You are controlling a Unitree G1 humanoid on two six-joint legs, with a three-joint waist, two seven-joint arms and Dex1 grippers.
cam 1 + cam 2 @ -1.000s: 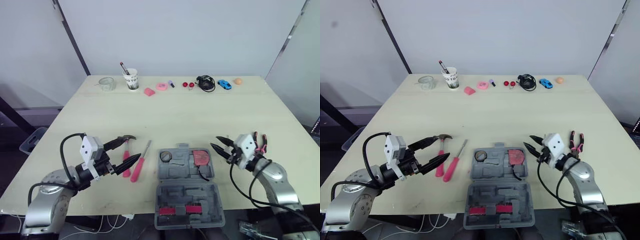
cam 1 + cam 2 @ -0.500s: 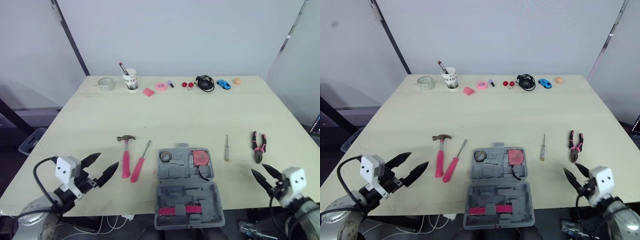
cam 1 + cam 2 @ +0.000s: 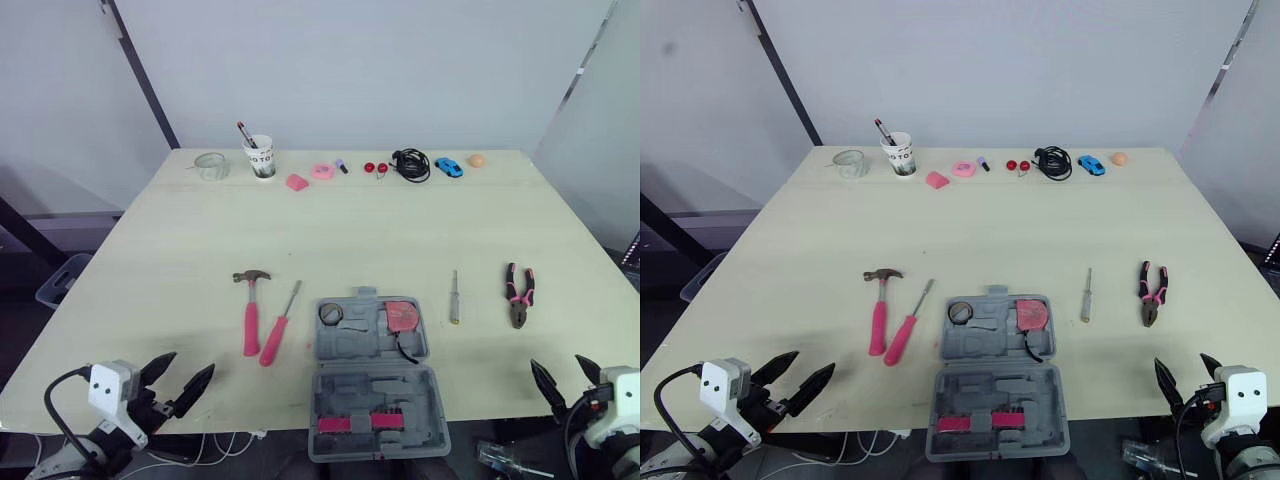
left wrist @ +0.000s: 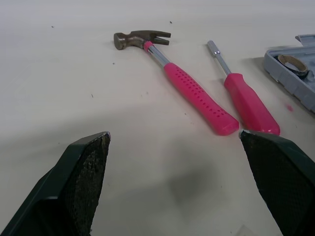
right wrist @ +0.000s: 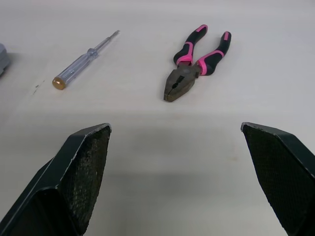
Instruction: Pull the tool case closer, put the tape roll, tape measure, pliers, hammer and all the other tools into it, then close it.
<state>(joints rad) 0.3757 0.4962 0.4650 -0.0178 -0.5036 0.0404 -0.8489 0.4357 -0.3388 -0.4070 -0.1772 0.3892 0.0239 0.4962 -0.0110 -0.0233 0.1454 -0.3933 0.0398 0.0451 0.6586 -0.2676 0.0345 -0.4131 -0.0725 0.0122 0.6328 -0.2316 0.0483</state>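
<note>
The grey tool case [image 3: 375,375] lies open at the table's near edge, with a tape roll [image 3: 331,313] and a red tape measure [image 3: 403,314] in its far half. Left of it lie the pink-handled hammer [image 3: 250,310] and a pink screwdriver [image 3: 277,328]. To its right are a clear screwdriver [image 3: 454,296] and pink-and-black pliers [image 3: 519,295]. My left gripper [image 3: 190,362] hangs open at the near-left edge, short of the hammer [image 4: 182,83]. My right gripper [image 3: 556,362] is open at the near-right edge, short of the pliers [image 5: 194,61]. Both hold nothing.
Along the far edge stand a glass [image 3: 211,166], a paper cup with a pen [image 3: 262,158], small pink items [image 3: 310,177], a black cable [image 3: 411,165], a blue toy car [image 3: 449,168] and an orange ball [image 3: 476,160]. Bare tabletop lies between that row and the tools.
Both arms have drawn back from beside the case to the table's near edge. The right gripper's fingers have spread wider. The clear screwdriver now shows uncovered on the table.
</note>
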